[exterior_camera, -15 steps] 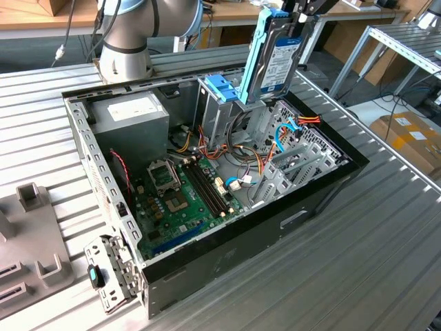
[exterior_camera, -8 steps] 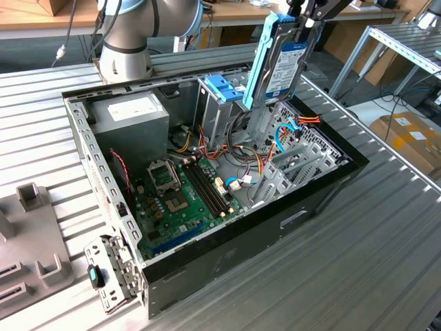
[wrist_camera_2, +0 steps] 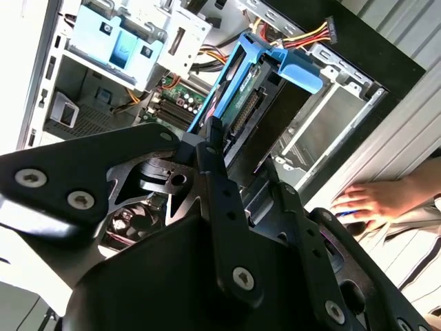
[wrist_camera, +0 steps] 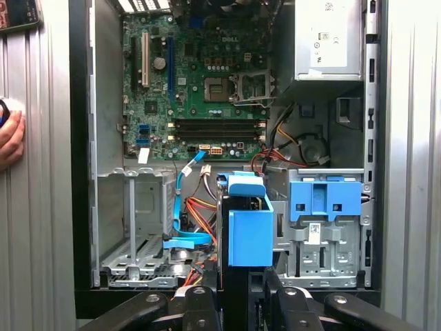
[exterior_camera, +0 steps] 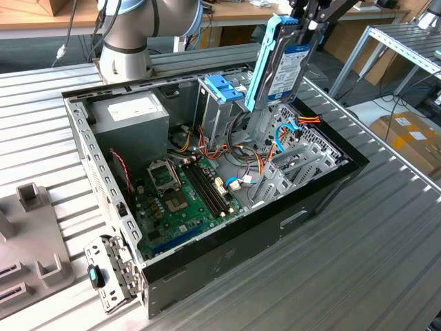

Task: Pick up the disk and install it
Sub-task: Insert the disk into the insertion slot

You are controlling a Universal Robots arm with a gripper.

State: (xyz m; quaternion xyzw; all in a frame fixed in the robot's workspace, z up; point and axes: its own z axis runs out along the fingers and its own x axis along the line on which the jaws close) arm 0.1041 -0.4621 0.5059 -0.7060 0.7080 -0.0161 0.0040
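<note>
The disk hangs upright above the open computer case, its white label with the blue band facing the exterior view's right and blue rails along its edges. My gripper is shut on its upper end. In the second wrist view the disk runs edge-on away from the black fingers. The first wrist view looks down its blue end, which hangs between an empty metal bay and the drive cage with the blue latch.
The case holds a green motherboard, a grey power-supply box and loose orange and blue cables. A person's hand rests on the table by the case. A grey fixture lies at the exterior view's left.
</note>
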